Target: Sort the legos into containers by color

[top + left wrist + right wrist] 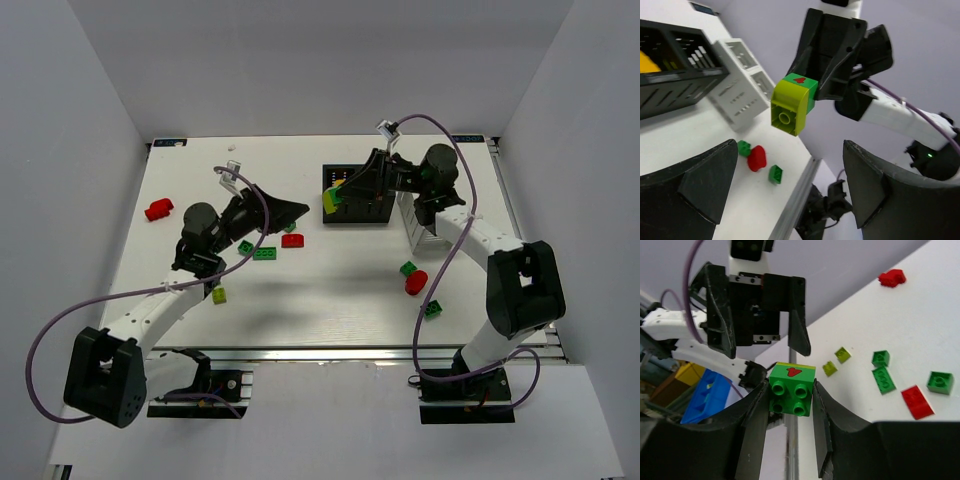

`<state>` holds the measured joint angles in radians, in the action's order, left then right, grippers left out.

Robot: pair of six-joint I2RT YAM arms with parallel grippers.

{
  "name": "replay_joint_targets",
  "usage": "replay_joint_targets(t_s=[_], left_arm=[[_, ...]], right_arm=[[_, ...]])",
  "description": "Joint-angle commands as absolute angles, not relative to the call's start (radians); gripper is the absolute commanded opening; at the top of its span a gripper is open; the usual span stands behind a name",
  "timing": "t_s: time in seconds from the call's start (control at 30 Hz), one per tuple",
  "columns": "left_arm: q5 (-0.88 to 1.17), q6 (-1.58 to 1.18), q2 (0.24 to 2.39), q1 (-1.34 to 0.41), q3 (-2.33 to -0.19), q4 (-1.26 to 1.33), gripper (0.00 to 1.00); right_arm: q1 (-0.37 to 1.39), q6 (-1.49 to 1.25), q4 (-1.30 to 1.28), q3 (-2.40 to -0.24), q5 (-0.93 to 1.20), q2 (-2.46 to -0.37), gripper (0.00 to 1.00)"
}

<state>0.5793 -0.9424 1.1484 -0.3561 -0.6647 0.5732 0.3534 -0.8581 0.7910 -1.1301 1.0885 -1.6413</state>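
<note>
Clamping the lime-and-green stacked brick (791, 392), the right gripper (790, 386) holds it aloft. From above, it sits at two o'clock of the wide-open, empty left gripper (789, 165).

Lime-and-green stack (792, 399), red mark on its top face, sits clamped in the right pincer (790, 390), up off the table (330, 310) at the left edge of the black box (372, 212). The box has a yellow piece (647, 62) inside, and the white slatted basket (421, 232) is just right of it. Loose on the table: red brick (158, 210) far left, square green brick (245, 247), long green brick (265, 254), flat red brick (293, 240), lime brick (219, 294), then near the basket a green brick (408, 268), rounded red piece (416, 283) and a second green brick (434, 309).
</note>
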Motion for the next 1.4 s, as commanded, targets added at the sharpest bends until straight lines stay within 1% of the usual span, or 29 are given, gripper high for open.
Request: replay_joint_targets(t_s=[0.0,0.1,0.23,0.5,0.93,1.17,1.3,1.37], left_arm=[[0.678,-1.020,1.164,-0.353,-0.693,0.733,0.94],[0.715,-1.051,1.189,-0.353,-0.687,0.807,0.93],[0.733,-1.092,1.201,-0.353,-0.680,0.908,0.91],[0.755,-1.115,1.218,-0.354,-0.675,0.945,0.88],[0.758,-1.126,1.249,-0.357,-0.672,0.957,0.82],[0.767,-1.155,1.270,-0.359,-0.673,0.999,0.78],[0.784,-1.181,1.292,-0.360,-0.676,1.035,0.72],[0.784,-1.189,1.295,-0.360,-0.673,1.049,0.72]], right_arm=[[0.356,-0.985,1.029,-1.114,1.126,-1.601,0.00],[0.360,-1.051,1.090,-1.106,1.118,-1.606,0.00],[0.368,-1.081,1.097,-1.111,1.104,-1.608,0.00],[0.403,-1.170,1.140,-1.120,1.068,-1.626,0.00],[0.451,-1.206,1.154,-1.141,1.042,-1.632,0.00],[0.463,-1.218,1.167,-1.140,1.034,-1.643,0.00],[0.471,-1.216,1.173,-1.146,1.028,-1.658,0.00],[0.474,-1.215,1.172,-1.149,1.026,-1.663,0.00]])
